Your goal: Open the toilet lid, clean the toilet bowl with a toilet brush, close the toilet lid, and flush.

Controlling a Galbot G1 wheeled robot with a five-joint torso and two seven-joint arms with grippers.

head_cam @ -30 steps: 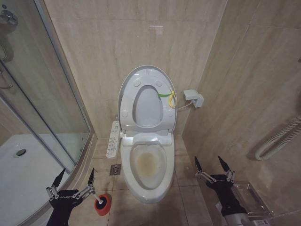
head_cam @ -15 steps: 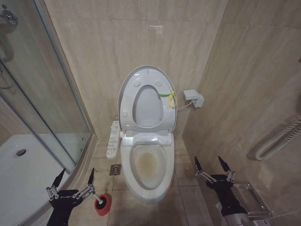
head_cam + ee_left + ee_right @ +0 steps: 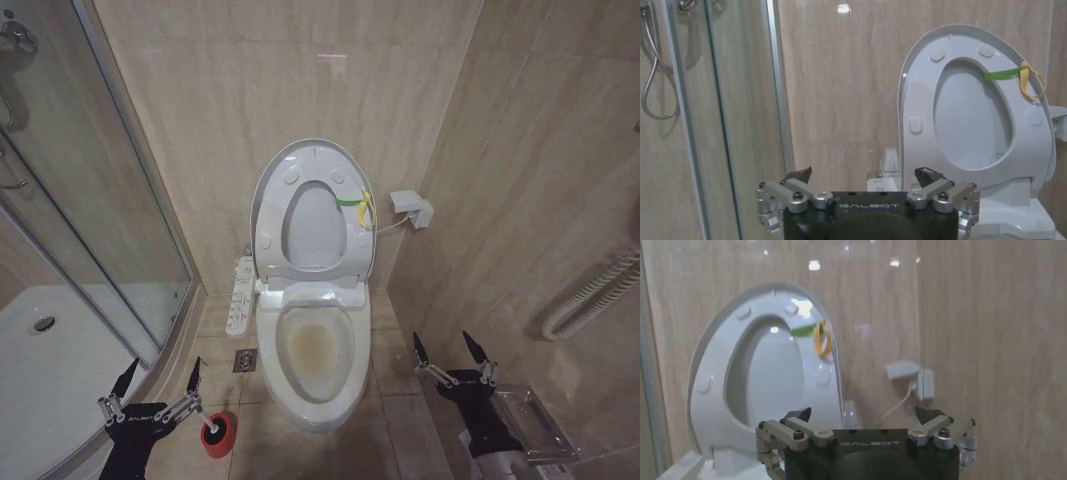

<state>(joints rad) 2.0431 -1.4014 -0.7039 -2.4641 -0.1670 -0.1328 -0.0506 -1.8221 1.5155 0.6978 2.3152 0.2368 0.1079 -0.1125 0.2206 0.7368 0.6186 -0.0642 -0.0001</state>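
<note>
The toilet lid [image 3: 312,215] stands upright, long axis vertical, ahead of and between the spread left end effector [image 3: 158,381] and the spread right end effector [image 3: 452,351].

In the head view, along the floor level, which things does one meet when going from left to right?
Shower tray → left gripper → red brush holder → toilet bowl → right gripper → white hose.

Bathroom with glossy beige marble-look wall tiles [image 3: 230,110] and beige floor tiles [image 3: 390,370]. A curved glass shower enclosure [image 3: 70,200] with white tray [image 3: 50,370] stands left.
</note>
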